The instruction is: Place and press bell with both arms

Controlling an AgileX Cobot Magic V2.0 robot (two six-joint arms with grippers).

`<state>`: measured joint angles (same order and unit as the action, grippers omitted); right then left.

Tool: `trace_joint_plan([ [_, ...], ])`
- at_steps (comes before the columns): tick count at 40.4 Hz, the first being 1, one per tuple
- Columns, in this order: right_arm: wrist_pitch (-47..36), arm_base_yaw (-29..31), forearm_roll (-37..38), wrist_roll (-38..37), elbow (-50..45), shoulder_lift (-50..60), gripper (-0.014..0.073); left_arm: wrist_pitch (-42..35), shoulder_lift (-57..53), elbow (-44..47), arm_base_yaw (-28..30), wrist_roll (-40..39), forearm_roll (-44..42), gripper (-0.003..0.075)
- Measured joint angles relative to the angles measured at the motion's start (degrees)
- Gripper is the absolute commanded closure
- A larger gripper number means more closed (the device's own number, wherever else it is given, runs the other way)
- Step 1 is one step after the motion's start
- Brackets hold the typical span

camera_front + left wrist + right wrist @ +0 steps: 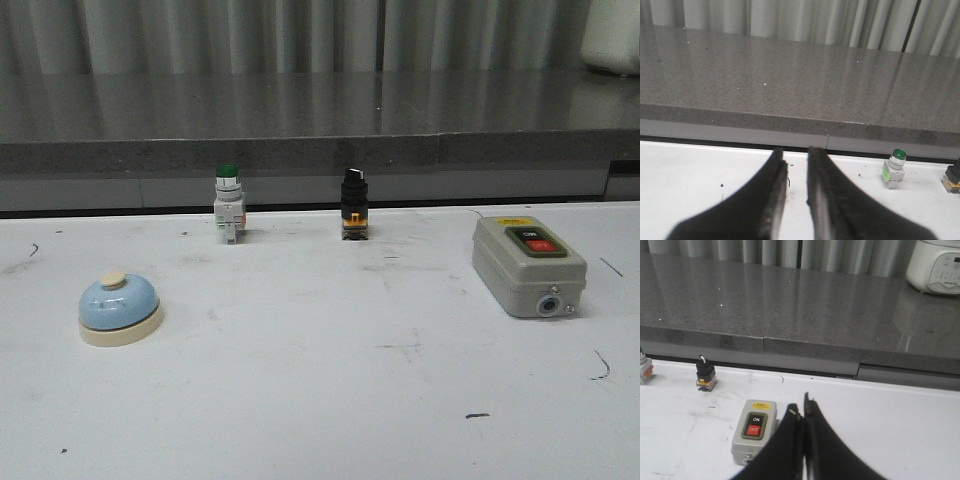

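Note:
The bell, a light-blue dome with a cream base and cream button, stands on the white table at the front left in the front view. Neither arm shows in the front view. In the left wrist view my left gripper hangs above the table with a narrow gap between its fingers, holding nothing; the bell is out of that view. In the right wrist view my right gripper has its fingers pressed together and empty, beside the grey switch box.
A grey switch box with ON and OFF buttons sits at the right, also seen in the right wrist view. A green-capped push button and a black selector switch stand at the table's back edge. A raised grey counter runs behind.

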<state>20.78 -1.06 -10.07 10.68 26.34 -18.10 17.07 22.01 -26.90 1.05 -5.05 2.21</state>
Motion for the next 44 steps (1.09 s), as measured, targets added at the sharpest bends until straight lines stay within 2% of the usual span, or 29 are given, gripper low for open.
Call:
trace_joint_plan([
  [3, 0.0, 0.0, 0.0, 0.0, 0.0, 0.0, 0.0652, -1.6, 0.7, 0.0, 0.0, 0.0, 0.0, 0.0111],
  [6, 0.0, 0.0, 0.0, 0.0, 0.0, 0.0, 0.0652, -4.1, 1.6, 0.0, 0.0, 0.0, 0.0, 0.005],
  [17, 0.0, 0.0, 0.0, 0.0, 0.1, 0.0, 0.0652, -7.0, 10.0, 0.0, -1.8, 0.0, 2.0, 0.0083],
  [28, 0.0, 0.0, 0.0, 0.0, 0.1, 0.0, 0.0652, -4.3, 28.9, -5.2, -13.5, 0.2, -0.6, 0.0083],
  [34, 0.0, 0.0, 0.0, 0.0, 0.1, 0.0, 0.0652, 0.0, 39.6, -11.0, -18.7, 0.3, -2.9, 0.0083],
  [44, 0.0, 0.0, 0.0, 0.0, 0.1, 0.0, 0.0652, 11.2, 58.3, -23.0, -22.6, 0.3, -3.5, 0.0083],
])
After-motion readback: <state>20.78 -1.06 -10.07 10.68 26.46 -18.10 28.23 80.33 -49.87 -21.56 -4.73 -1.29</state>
